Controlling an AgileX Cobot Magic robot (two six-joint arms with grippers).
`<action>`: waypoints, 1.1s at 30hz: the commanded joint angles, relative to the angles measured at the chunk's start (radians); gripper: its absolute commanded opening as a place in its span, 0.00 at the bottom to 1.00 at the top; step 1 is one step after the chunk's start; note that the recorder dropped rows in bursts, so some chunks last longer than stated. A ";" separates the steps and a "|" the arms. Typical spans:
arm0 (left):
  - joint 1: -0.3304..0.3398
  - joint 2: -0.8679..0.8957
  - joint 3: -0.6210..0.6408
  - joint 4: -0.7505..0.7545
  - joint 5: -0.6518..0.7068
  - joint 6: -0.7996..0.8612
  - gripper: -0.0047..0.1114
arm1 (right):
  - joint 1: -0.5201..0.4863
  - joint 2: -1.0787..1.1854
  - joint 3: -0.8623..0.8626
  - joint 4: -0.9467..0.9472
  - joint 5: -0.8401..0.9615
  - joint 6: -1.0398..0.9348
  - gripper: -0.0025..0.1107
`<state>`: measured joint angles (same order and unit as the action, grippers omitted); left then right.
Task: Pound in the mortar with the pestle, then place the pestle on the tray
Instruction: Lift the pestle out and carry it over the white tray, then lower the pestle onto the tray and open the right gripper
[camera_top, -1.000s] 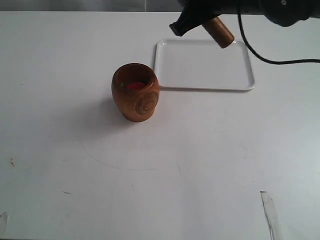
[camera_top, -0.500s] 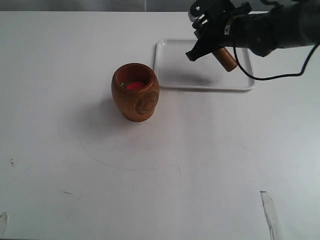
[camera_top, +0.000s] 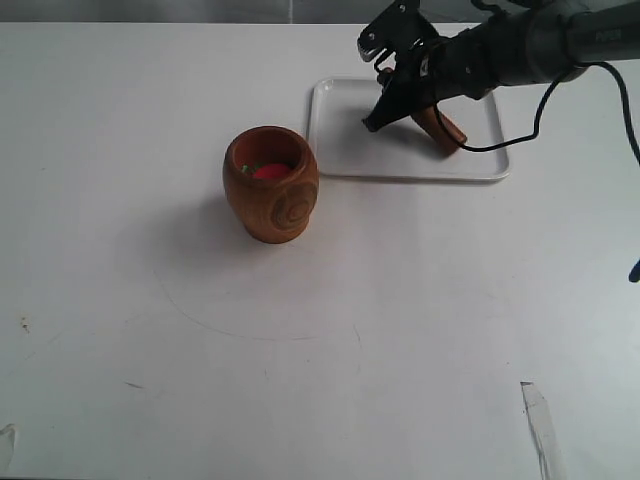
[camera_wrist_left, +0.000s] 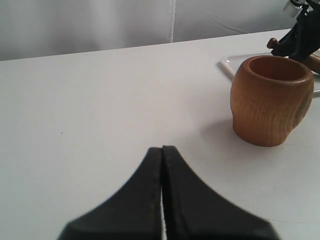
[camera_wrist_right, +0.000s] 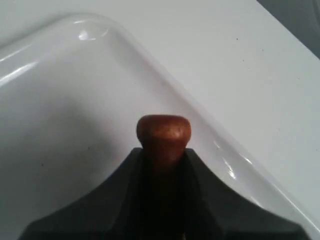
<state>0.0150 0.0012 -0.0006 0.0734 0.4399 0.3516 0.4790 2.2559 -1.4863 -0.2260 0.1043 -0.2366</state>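
Pestle held over tray.
I see right gripper clamped on its handle; left gripper closed, empty.

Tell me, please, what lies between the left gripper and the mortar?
Nothing lies there. In the left wrist view, only bare white table stretches from the shut left gripper to the mortar.

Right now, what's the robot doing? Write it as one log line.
step: placing | right gripper: shut on pestle, over tray | left gripper: shut, empty | mortar: upright, beside tray
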 joint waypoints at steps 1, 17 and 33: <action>-0.008 -0.001 0.001 -0.007 -0.003 -0.008 0.04 | 0.002 -0.003 -0.008 0.028 0.020 0.016 0.06; -0.008 -0.001 0.001 -0.007 -0.003 -0.008 0.04 | 0.007 -0.115 -0.010 0.072 0.151 0.016 0.25; -0.008 -0.001 0.001 -0.007 -0.003 -0.008 0.04 | 0.120 -0.576 0.376 0.131 -0.200 0.168 0.02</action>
<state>0.0150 0.0012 -0.0006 0.0734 0.4399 0.3516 0.5933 1.7674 -1.2199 -0.1262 0.0683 -0.1114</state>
